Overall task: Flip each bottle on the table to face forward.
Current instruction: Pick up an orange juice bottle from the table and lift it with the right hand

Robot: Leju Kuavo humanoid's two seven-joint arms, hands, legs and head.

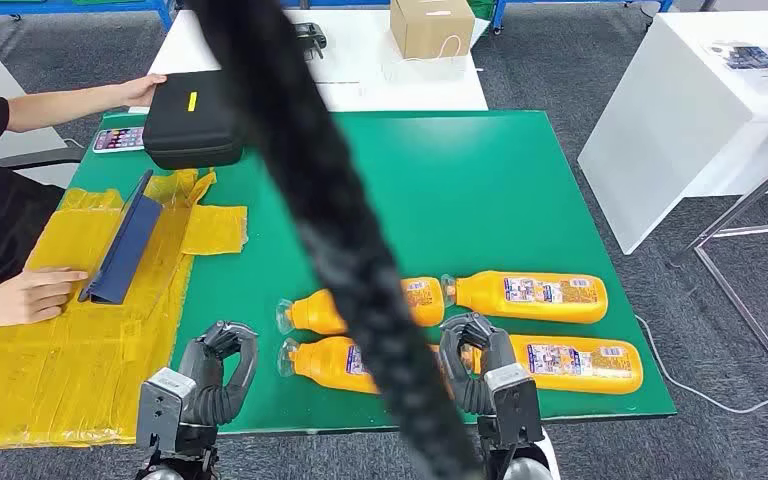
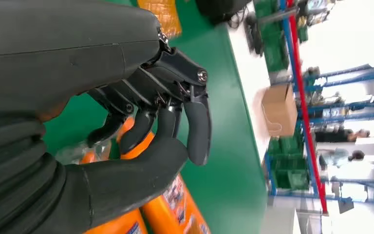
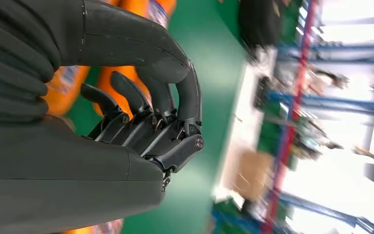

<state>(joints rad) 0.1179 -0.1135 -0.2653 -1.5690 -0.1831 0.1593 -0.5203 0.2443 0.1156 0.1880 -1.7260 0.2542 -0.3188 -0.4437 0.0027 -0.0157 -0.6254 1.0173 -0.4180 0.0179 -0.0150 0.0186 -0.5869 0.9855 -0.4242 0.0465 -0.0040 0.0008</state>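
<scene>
Four orange plastic bottles lie on their sides on the green surface, in two rows toward 5 o'clock: far row, one beside another; near row, one beside another. The left robot hand hovers at 7 o'clock, fingers curled, holding nothing. The right robot hand sits over the near row, fingers curled; it holds nothing. A thick black cable crosses the view
</scene>
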